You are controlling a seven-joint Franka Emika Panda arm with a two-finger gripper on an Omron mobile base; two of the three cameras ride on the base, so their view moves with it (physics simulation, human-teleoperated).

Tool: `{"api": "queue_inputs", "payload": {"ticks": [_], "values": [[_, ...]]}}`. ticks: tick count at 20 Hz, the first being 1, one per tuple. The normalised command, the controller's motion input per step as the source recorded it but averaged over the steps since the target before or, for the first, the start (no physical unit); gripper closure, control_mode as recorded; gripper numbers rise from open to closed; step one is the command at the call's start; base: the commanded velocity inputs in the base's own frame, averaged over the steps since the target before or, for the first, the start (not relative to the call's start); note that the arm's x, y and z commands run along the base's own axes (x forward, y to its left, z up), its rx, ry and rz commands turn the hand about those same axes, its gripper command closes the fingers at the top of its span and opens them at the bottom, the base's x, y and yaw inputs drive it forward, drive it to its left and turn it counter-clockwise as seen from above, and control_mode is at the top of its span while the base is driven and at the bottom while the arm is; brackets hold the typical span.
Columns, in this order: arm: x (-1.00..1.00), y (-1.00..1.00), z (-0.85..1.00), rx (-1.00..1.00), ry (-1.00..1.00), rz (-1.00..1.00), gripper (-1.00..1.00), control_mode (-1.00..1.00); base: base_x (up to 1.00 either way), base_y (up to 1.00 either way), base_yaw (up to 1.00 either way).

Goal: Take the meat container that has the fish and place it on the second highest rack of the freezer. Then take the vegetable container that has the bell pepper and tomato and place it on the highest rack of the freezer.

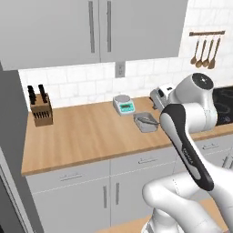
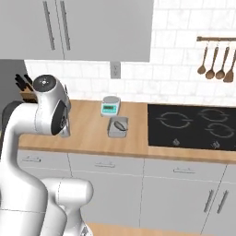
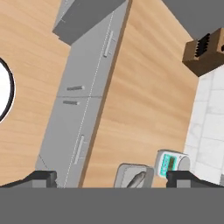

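Hanging above the wooden counter [image 3: 144, 87] with nothing between its tips, the gripper [image 3: 111, 179] has its two dark fingers [image 3: 39, 178] spread wide apart and looks down across the countertop and the grey cabinet fronts [image 3: 83, 113]. Between the tips lies the meat container [image 3: 132, 176], a shallow grey tray with a dark fish in it, resting flat on the counter back from the front edge. Just beside it, toward the tiled wall, stands a small kitchen scale [image 3: 171, 162] with a green display. Farther along the counter a knife block [image 1: 41, 109] sits near the wall, well apart from the tray. A black cooktop [image 2: 193, 124] lies on the tray's other side.
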Motion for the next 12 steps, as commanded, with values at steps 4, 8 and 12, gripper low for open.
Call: {"api": "queue_inputs", "payload": {"ticks": [4,8,12], "values": [[0.00,0.00,0.00,0.00,0.00,0.00,-1.00,1.00,0.75,-0.17,0.07],[0.00,0.00,0.00,0.00,0.00,0.00,-1.00,1.00,0.66,-0.29,0.08],[0.00,0.00,0.00,0.00,0.00,0.00,-1.00,1.00,0.15,-0.37,0.06]]}}
